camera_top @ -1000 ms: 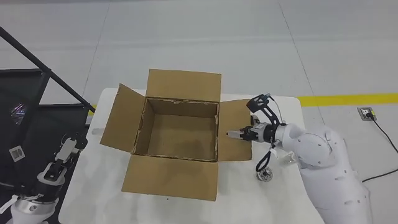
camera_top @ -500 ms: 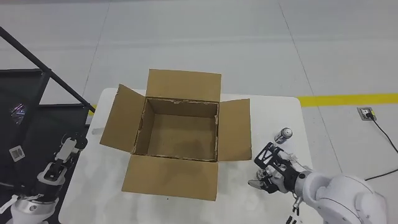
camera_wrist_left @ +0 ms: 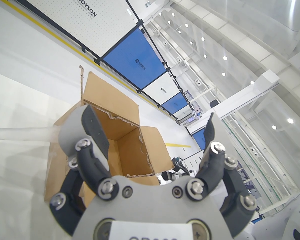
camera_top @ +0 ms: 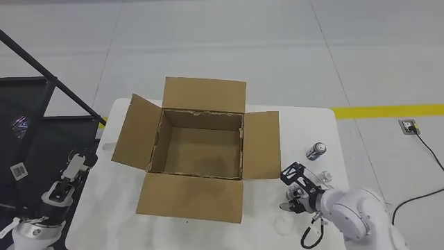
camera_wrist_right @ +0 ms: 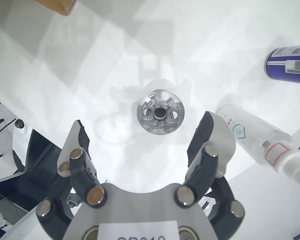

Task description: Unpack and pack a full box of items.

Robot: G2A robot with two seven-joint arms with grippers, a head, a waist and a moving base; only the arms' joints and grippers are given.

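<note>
Your right claw [camera_wrist_right: 143, 124] hangs wide over a ribbed round grey metal disc [camera_wrist_right: 160, 115]; your left claw [camera_wrist_left: 148, 117] gapes wide too.

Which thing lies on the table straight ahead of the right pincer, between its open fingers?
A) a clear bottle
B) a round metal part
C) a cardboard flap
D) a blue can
B: the round metal part lies on the white table centred ahead of the right pincer, while the blue can and the clear bottle lie off to one side.
</note>
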